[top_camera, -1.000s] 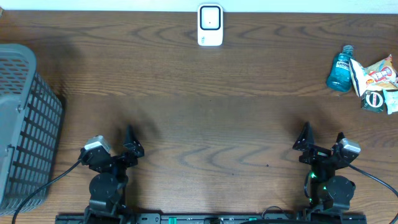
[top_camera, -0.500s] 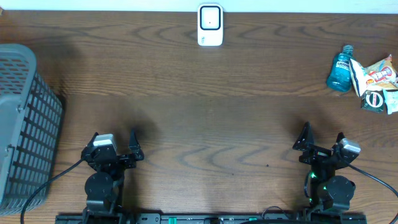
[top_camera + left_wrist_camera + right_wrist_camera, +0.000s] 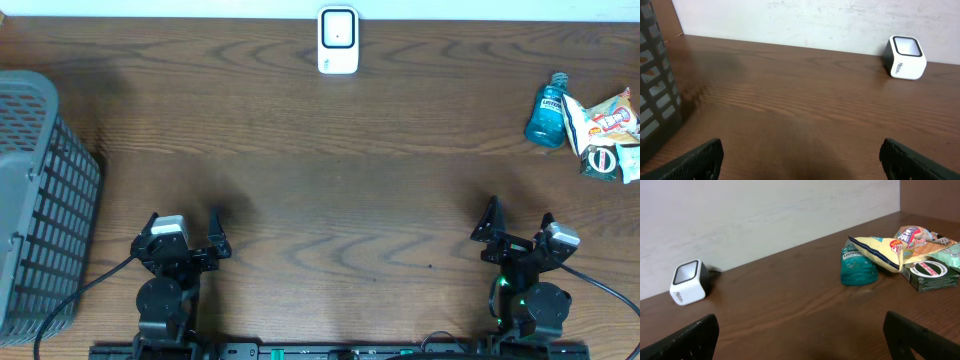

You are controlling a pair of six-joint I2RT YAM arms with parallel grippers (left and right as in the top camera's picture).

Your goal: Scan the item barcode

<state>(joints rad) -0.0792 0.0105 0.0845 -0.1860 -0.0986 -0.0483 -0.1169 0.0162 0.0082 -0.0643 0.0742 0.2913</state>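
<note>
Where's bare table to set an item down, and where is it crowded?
The table is bare across the middle, bordered by the barcode scanner, grey basket, left pincer and right pincer. Crowded only at far right: mouthwash bottle, snack bag and green box bunched together.

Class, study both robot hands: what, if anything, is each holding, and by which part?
Nothing is held. The left hand and right hand both stand open and empty, far from the mouthwash bottle and snack packets.
</note>
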